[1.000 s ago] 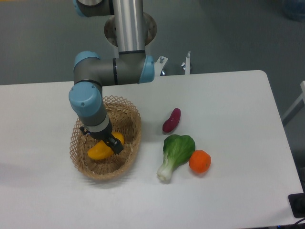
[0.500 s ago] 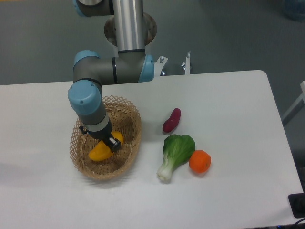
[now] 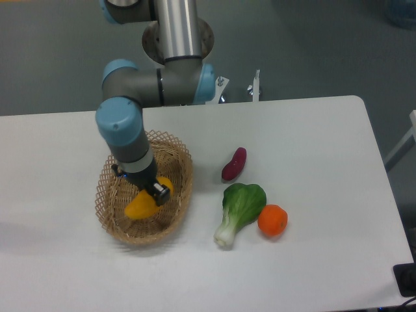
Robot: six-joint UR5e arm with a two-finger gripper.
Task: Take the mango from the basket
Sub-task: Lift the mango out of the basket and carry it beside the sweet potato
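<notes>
One arm reaches down over the bench [image 3: 312,130], a smooth white surface with rounded corners, and we see its black claw [image 3: 154,193] closed on the mango [image 3: 142,206], a smooth yellow-orange fruit gripped near its upper end. The mango sits inside the basket [image 3: 179,156], an oval of tan woven wicker with an open lattice rim, which lies toward the bench's left side; we cannot tell whether the fruit touches the basket floor. Near the middle of the bench lies a purple sweet potato [image 3: 234,164], elongated and matte. Just toward the front edge from it, a bok choy [image 3: 239,205] with crinkled green leaves and a pale stalk touches a round orange fruit [image 3: 272,220].
</notes>
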